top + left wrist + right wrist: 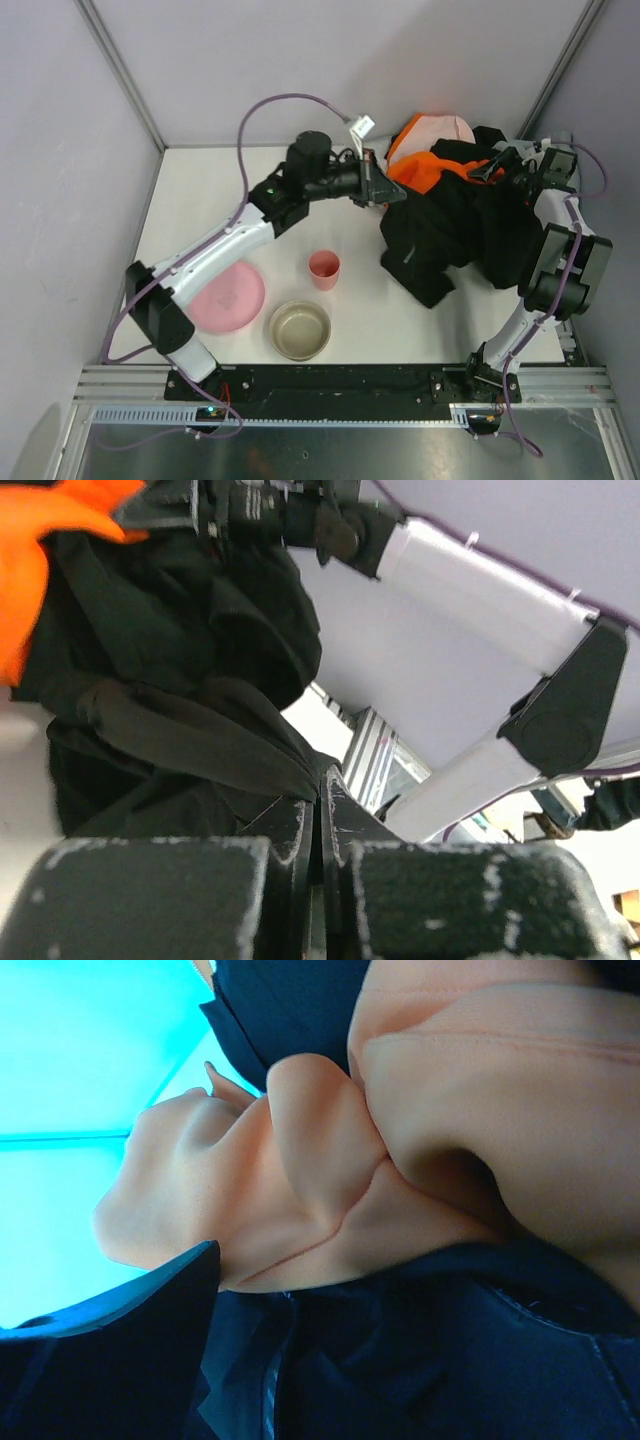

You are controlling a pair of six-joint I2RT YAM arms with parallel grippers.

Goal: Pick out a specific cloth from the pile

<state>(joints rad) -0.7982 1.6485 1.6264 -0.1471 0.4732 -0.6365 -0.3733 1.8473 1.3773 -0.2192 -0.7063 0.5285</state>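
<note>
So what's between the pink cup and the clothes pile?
Nothing: from the top view, only bare white table separates the pink cup from the pile.

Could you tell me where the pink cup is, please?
Top view: the pink cup stands mid-table, between the pink plate on its left and the pile on its right, near the bowl.

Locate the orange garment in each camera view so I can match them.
Top external: orange garment, upper right, near the back wall.
Left wrist: top left corner.
Right wrist: peach-toned folds across the middle, probably it. Colours look shifted, so I can't confirm.
Shared landmark: black clothing lying directly against it in all three views.
</note>
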